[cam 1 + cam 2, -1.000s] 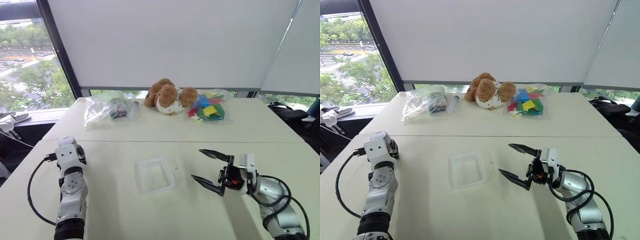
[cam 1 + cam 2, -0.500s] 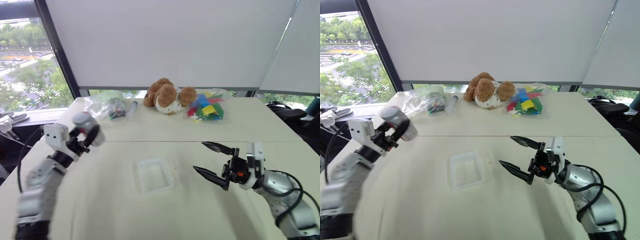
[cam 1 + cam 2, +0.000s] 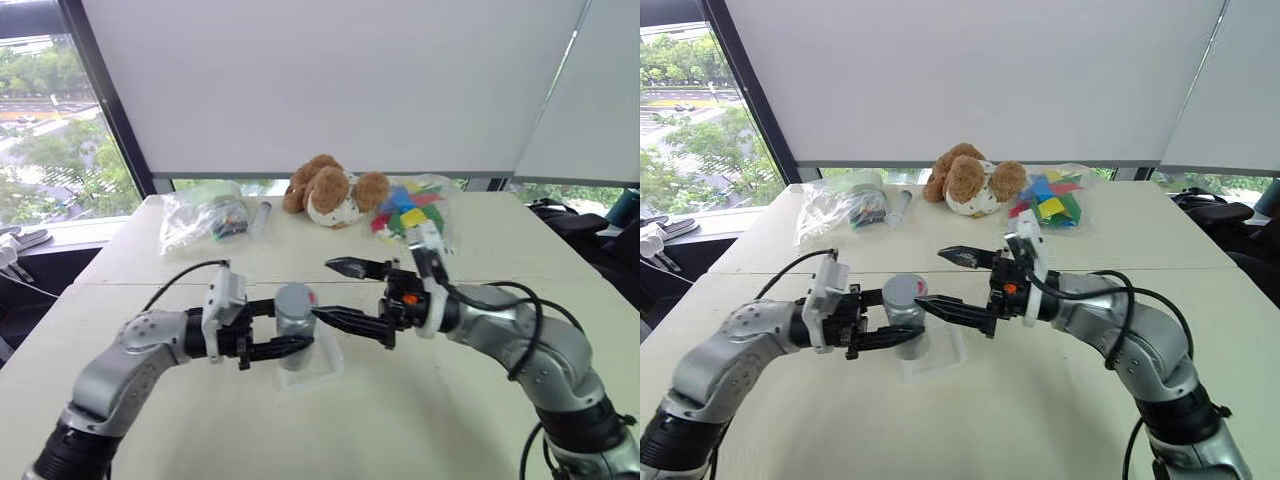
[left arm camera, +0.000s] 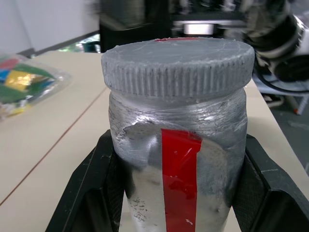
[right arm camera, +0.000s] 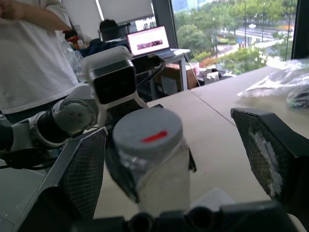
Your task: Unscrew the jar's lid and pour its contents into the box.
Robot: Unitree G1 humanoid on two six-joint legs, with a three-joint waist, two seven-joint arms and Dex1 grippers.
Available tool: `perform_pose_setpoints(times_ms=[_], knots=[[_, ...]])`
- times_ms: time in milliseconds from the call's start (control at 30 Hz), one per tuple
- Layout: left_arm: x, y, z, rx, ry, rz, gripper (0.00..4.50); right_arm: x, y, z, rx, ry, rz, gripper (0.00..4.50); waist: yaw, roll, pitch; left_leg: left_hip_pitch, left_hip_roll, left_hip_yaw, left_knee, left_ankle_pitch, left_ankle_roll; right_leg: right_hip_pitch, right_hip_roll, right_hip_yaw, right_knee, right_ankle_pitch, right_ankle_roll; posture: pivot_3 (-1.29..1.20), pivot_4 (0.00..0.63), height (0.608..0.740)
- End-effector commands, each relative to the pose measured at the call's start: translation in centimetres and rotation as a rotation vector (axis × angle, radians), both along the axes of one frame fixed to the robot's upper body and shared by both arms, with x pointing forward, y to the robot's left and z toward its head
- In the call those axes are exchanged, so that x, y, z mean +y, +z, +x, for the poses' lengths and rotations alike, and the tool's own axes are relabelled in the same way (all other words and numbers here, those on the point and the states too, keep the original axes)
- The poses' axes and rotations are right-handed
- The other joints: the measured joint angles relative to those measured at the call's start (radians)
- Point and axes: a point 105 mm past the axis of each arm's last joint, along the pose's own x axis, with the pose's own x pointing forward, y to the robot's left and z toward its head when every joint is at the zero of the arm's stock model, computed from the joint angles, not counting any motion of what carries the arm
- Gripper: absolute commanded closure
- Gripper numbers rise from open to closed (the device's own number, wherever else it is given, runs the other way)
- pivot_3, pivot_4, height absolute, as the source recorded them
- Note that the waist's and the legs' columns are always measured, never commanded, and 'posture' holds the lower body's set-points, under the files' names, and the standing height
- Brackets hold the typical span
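Lid point(image 4: 177, 63) removal is the step in hand: at frame centre, above the box point(image 3: 310, 362), the left gripper point(image 3: 280, 327) clamps the jar point(image 3: 294, 312) upright. The right gripper point(image 3: 335, 291), jaws wide, must next close on the lid and twist.

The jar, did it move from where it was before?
Yes. The jar, held in the left pincer, has swung in from the table's left side and now sits above the box.
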Motion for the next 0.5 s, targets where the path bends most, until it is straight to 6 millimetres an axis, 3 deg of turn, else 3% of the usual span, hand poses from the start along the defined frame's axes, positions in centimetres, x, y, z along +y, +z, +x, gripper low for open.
perform_pose_setpoints(times_ms=[33, 500], knots=[[-0.7, 0.6, 0.2, -0.083, -0.014, 0.0, 2.3, 1.1, 0.7, 0.2, -0.042, 0.025, -0.009, 0.0, 0.0, 0.0, 0.0, 0.0, 0.0, 0.0, 0.0, 0.0, 0.0, 0.0, 0.0, 0.0, 0.0, 0.0, 0.0, 0.0, 0.15, 0.74], [-1.9, 0.5, 0.4, -0.076, -0.013, -0.048, 2.3, 2.5, 0.7, -0.1, -0.072, 0.118, -0.051, 0.0, -0.006, 0.0, 0.0, 0.001, 0.0, -0.001, 0.001, 0.0, 0.0, 0.0, 0.002, 0.0, 0.002, 0.0, 0.0, 0.0, 0.15, 0.74]])
